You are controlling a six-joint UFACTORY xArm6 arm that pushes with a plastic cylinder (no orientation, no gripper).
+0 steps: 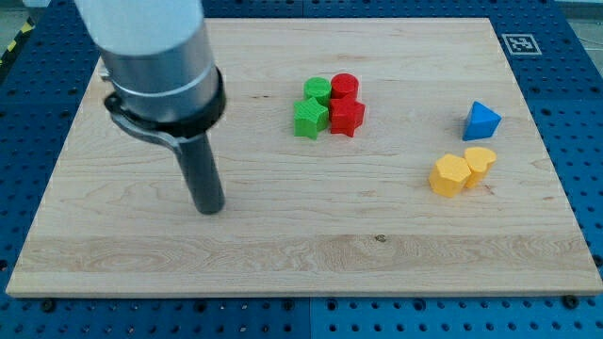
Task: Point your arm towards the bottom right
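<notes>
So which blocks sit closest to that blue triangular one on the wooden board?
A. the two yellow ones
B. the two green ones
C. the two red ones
A: the blue triangular block sits at the view's right with the two yellow blocks just below it, while the green and red blocks cluster near the board's middle, well apart.

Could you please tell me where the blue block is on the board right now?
The blue block sits near the view's right edge, just above the two yellow blocks and well right of the red and green cluster.
</notes>
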